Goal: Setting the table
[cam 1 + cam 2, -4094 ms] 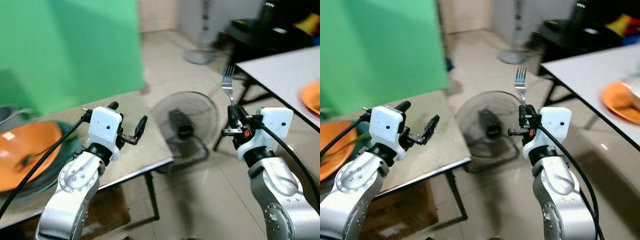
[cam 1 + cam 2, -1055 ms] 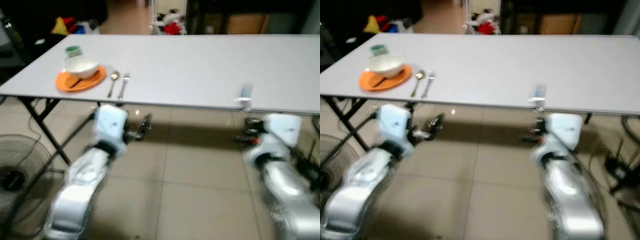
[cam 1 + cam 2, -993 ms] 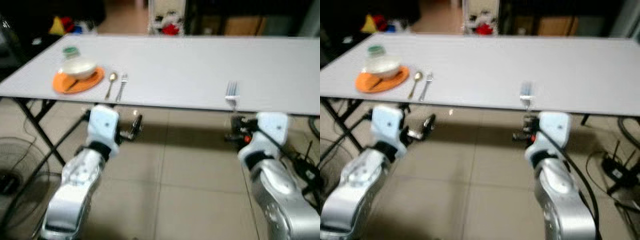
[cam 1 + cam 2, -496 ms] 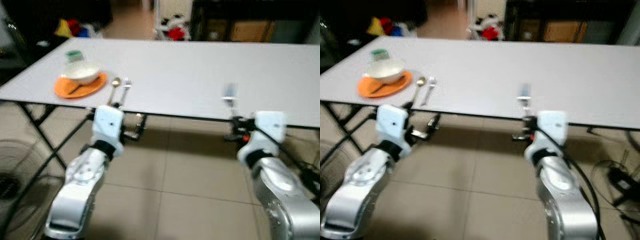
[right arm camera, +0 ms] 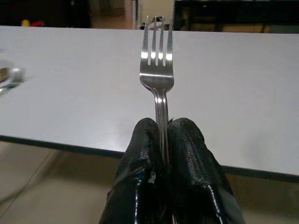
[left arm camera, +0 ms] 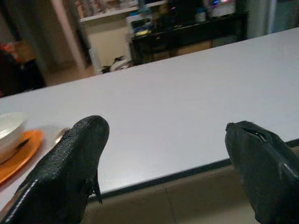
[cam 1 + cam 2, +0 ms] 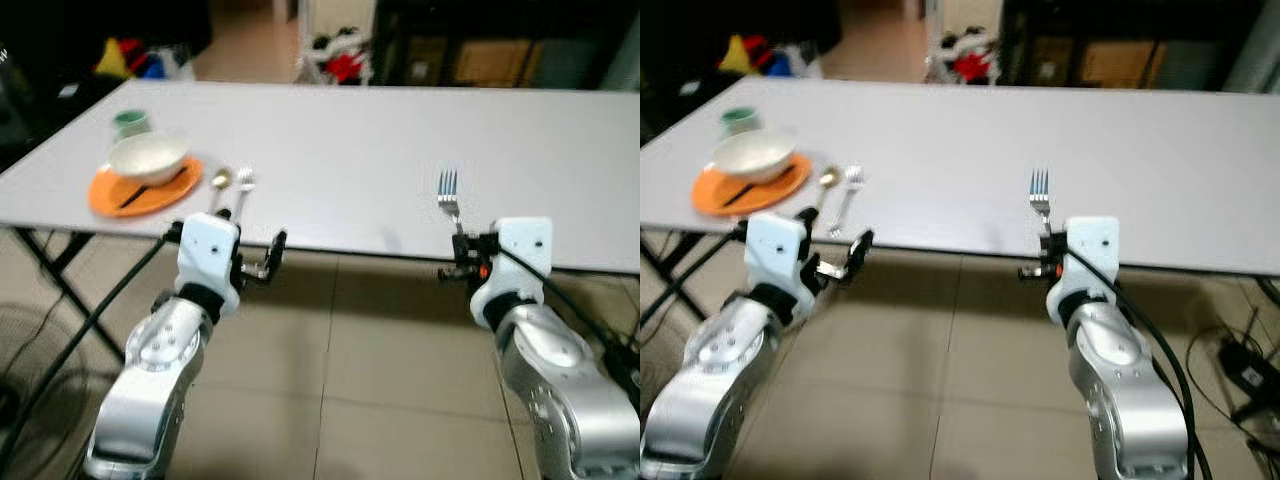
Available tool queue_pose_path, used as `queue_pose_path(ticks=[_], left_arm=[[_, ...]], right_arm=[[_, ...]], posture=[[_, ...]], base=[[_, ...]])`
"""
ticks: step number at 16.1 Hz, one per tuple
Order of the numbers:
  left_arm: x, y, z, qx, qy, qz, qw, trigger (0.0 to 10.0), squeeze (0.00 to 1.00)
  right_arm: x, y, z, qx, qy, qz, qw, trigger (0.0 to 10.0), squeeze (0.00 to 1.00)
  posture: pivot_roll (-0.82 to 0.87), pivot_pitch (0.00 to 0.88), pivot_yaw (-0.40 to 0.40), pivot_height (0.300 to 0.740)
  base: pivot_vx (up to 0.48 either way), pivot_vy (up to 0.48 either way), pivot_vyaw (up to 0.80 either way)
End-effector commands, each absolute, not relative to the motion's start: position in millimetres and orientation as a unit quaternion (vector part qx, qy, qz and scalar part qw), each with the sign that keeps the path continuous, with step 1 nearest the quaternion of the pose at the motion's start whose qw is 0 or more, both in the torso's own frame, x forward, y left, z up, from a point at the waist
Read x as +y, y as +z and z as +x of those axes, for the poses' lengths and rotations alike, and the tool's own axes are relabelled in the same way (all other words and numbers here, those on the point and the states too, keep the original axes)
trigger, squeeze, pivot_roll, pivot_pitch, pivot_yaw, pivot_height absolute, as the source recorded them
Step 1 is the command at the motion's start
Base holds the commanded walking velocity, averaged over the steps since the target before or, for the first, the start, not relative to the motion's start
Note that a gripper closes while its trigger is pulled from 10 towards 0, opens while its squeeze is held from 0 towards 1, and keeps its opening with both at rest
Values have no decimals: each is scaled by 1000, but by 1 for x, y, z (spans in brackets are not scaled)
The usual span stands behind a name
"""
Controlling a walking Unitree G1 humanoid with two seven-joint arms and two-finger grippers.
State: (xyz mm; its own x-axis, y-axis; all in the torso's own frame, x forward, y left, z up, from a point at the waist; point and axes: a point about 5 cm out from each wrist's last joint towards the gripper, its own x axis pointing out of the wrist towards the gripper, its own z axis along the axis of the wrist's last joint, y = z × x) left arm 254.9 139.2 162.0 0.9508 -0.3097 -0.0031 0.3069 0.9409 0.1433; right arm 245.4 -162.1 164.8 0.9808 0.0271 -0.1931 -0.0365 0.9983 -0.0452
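Nearest the camera, two silver arms reach forward over a beige tiled floor point(image 7: 360, 360), both stopping short of the near edge of a long white rectangular table point(image 7: 340, 140). The right gripper point(image 5: 161, 133) has its black fingers point(image 5: 187, 140) pressed together on the handle of a shiny metal fork point(image 5: 158, 60), which is held nearly level with its four tines pointing forward. In the head views this held fork point(image 7: 448, 192) is seen at the table's near edge, its tines showing against the white top. The left gripper point(image 7: 272, 255) is held at about the same height, just below and in front of the table edge, and its two black fingers point(image 6: 70, 158) stand wide apart with nothing between them.

Farther back, on the table's left end, a place setting lies close together. A round orange plate point(image 7: 110, 197) carries a white bowl point(image 7: 148, 157), and a dark utensil point(image 7: 133, 194) rests slanted on the plate beside the bowl; what kind it is cannot be told. Just to the right of the plate lie a metal spoon point(image 7: 220, 183) and a second metal fork point(image 7: 242, 186), side by side on the tabletop. Behind the bowl stands a small green cup point(image 7: 129, 122).

Beyond the far side of the table the room is dim, with dark furniture point(image 7: 480, 50) and some red and yellow objects point(image 7: 345, 62) on the floor, too blurred to identify.
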Motion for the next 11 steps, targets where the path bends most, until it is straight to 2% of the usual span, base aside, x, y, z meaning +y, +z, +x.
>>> queue_pose_path(ticks=[1,11], left_arm=[[135,164,255,-15,-167,68,983,10000,0],[135,162,251,-14,-167,67,983,10000,0]], right_arm=[[-167,166,246,97,8,-23,995,10000,0],[-161,165,251,99,30,-24,994,10000,0]], posture=[[32,0,56,740],[40,0,41,740]], base=[[311,0,0],[318,0,0]])
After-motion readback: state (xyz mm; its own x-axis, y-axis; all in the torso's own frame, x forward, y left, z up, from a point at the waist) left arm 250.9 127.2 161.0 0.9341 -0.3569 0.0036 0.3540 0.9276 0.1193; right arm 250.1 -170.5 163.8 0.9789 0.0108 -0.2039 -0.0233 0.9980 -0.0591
